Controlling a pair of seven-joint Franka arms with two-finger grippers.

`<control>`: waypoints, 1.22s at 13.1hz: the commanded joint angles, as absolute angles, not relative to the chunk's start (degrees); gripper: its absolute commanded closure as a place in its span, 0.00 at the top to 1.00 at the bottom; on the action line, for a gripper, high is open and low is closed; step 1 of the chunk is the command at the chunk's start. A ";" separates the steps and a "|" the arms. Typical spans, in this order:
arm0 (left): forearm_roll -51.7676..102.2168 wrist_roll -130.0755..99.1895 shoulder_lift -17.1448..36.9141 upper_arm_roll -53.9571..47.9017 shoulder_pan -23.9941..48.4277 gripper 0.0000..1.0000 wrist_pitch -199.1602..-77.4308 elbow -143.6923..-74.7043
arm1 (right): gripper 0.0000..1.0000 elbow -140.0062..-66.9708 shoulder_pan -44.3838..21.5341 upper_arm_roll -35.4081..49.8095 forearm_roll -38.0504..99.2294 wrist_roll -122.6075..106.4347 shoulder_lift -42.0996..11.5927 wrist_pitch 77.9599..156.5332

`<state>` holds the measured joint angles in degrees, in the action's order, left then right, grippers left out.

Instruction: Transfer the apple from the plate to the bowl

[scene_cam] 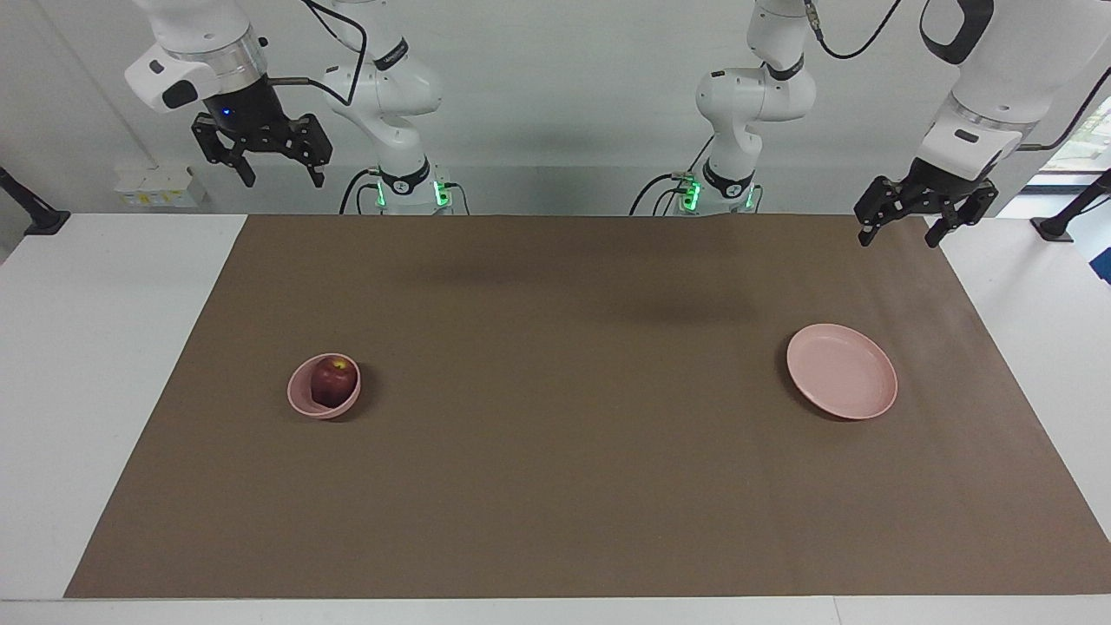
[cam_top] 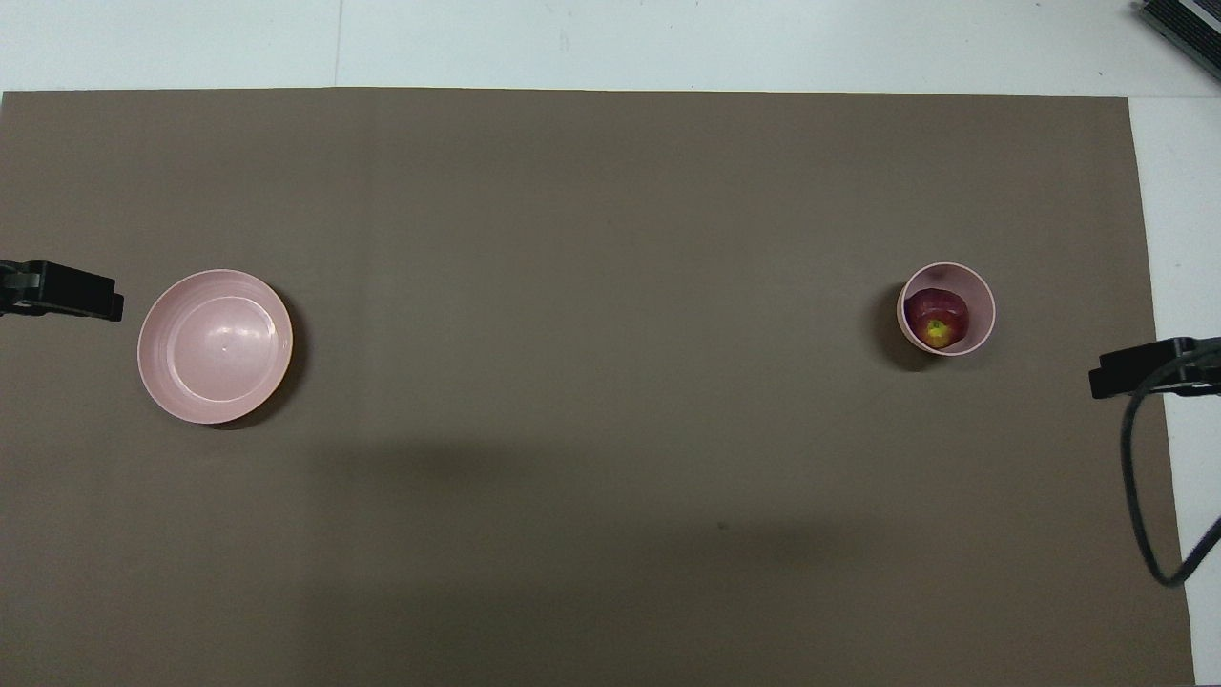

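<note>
The dark red apple [scene_cam: 333, 380] sits inside the small deep pink bowl [scene_cam: 304, 401] toward the right arm's end of the table; in the overhead view the apple [cam_top: 937, 320] nearly fills the bowl [cam_top: 978, 291]. The wide pink plate [scene_cam: 840, 371] lies bare toward the left arm's end and also shows in the overhead view [cam_top: 215, 345]. My right gripper [scene_cam: 282, 178] hangs open and empty, high over the mat's side end beyond the bowl. My left gripper [scene_cam: 898, 236] hangs open and empty over the mat's side end by the plate.
A brown mat [scene_cam: 555, 451] covers most of the white table [scene_cam: 87, 365]. In the overhead view one finger [cam_top: 67, 291] of the left gripper and one finger [cam_top: 1140, 367] of the right gripper show at the side edges, with a black cable [cam_top: 1140, 496].
</note>
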<state>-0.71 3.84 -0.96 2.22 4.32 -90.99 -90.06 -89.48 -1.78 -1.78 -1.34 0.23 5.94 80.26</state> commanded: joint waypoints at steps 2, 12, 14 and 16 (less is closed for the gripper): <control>-0.70 4.05 -2.37 3.16 5.01 1.00 -87.37 -90.26 | 1.00 -90.44 -0.88 -1.58 0.00 0.18 6.94 80.33; -0.70 3.96 -3.60 3.16 4.92 1.00 -86.57 -90.18 | 1.00 -90.44 -0.88 -1.67 0.00 0.18 6.94 80.33; -0.79 3.96 -3.60 3.16 4.83 1.00 -86.57 -90.18 | 1.00 -90.44 -0.88 -1.58 0.00 0.18 6.94 80.33; -0.70 3.96 -3.60 3.16 4.92 1.00 -86.57 -90.18 | 1.00 -90.44 -0.88 -1.58 0.00 0.18 6.94 80.33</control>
<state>-0.71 3.84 -2.96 2.56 4.30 -87.58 -90.04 -89.48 -1.75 -1.87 -1.34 0.23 5.94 80.26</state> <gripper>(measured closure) 0.000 0.000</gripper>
